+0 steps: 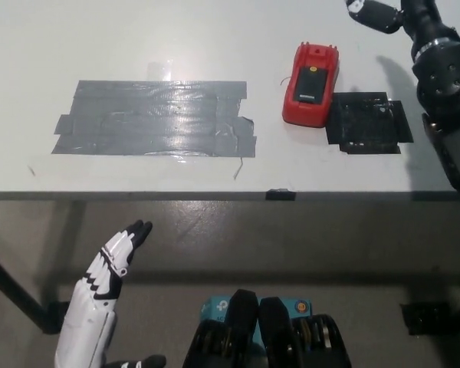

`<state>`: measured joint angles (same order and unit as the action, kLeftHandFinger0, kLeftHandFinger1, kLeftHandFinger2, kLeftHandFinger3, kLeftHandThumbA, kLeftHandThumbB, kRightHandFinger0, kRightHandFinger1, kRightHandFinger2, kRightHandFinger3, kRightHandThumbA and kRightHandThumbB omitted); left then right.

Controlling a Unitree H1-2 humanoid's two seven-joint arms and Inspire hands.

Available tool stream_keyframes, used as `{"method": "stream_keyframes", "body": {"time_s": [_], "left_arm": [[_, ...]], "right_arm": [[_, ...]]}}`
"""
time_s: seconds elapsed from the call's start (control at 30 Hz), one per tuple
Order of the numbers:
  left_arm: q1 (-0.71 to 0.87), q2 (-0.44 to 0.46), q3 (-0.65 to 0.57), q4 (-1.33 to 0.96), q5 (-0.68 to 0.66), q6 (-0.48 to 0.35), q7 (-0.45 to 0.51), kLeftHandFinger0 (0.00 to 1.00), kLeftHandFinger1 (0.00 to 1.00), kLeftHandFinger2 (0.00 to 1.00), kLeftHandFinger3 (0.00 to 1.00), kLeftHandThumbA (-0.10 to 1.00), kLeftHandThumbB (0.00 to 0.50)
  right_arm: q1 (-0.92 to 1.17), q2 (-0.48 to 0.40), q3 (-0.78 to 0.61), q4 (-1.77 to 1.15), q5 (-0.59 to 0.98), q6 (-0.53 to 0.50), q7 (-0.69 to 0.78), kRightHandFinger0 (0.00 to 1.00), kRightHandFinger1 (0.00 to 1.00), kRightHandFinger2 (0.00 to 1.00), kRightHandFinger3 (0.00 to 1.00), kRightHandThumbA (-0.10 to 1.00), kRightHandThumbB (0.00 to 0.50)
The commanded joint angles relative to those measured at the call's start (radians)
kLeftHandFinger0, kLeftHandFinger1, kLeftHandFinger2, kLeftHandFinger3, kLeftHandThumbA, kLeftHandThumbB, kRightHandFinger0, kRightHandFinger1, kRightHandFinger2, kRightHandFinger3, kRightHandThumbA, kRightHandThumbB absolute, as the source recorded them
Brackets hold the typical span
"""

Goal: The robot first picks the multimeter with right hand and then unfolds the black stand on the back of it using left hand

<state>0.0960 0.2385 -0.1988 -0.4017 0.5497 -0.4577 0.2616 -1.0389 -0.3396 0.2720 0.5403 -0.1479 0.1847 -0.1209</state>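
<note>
A red, rectangular handheld multimeter (312, 73) with a black panel on its upward face lies flat on the white tabletop (100, 38), in the right part of the surface and closer to the far edge than the near one. Its right side sits just beside a square patch of black tape (368, 123), touching it or nearly so. A broad patch of overlapping grey tape strips (153, 119) covers the middle-left of the surface, well apart from the multimeter.

The black right hand (377, 14) hangs above the far right corner, holding nothing — whether its fingers are spread or curled cannot be told. The white left hand (111, 264) rests below the near edge, off the table, fingers extended together and empty.
</note>
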Motion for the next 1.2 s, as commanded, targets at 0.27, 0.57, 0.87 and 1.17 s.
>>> {"method": "stream_keyframes", "body": {"time_s": [0.27,0.57,0.87,1.17], "left_arm": [[-0.226,0.037,0.109,0.101,-0.163,0.093,-0.073,1.00,1.00,1.00,1.00,1.00,0.185],[-0.334,0.037,0.130,0.189,-0.234,0.153,-0.101,1.00,1.00,1.00,1.00,1.00,0.119],[-0.345,0.019,0.149,0.218,-0.273,0.205,-0.133,1.00,1.00,1.00,1.00,1.00,0.123],[-0.229,-0.029,0.175,0.264,-0.388,0.273,-0.187,1.00,1.00,1.00,1.00,1.00,0.131]], "right_arm": [[0.202,-0.117,-0.134,-1.046,0.027,0.187,0.131,1.00,1.00,1.00,1.00,0.58,0.275],[0.470,-0.038,-0.138,-1.215,-0.009,0.025,0.055,1.00,1.00,1.00,1.00,0.52,0.211],[0.650,0.084,-0.125,-1.061,-0.072,-0.105,-0.037,1.00,1.00,1.00,1.00,0.43,0.183],[0.726,0.155,-0.112,-0.574,-0.095,-0.266,-0.047,0.98,1.00,1.00,1.00,0.51,0.177]]}}
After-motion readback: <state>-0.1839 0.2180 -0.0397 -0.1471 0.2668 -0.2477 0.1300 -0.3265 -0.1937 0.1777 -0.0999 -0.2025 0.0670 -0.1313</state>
